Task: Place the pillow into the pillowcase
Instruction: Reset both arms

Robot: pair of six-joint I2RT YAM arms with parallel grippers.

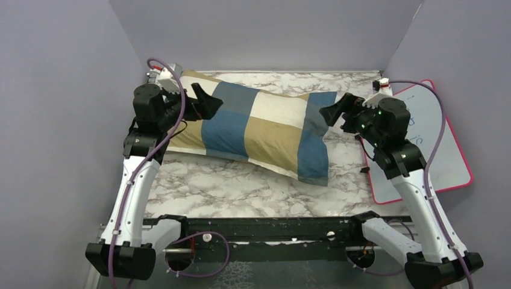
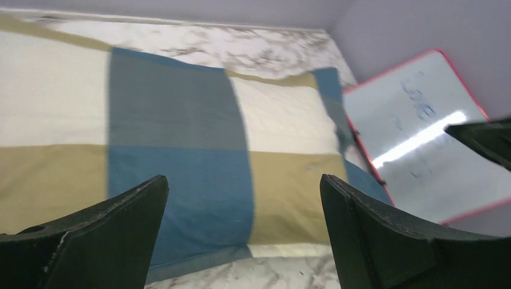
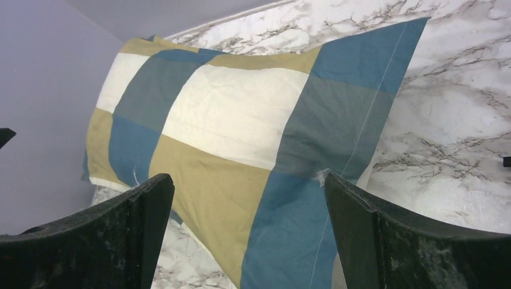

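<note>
Both wide and empty: left fingers (image 1: 208,103), right fingers (image 1: 334,112), flanking plump blue, tan and cream blocked fabric pillowcase (image 1: 259,126) (long axis arm to arm).

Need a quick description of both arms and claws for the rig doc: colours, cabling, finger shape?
Both match. Left arm and right arm: white link shells, black joints and bases. A purple cable runs along each. Left claw and right claw: matte black, two broad wedge-shaped fingers, dusty and scuffed up close.
</note>
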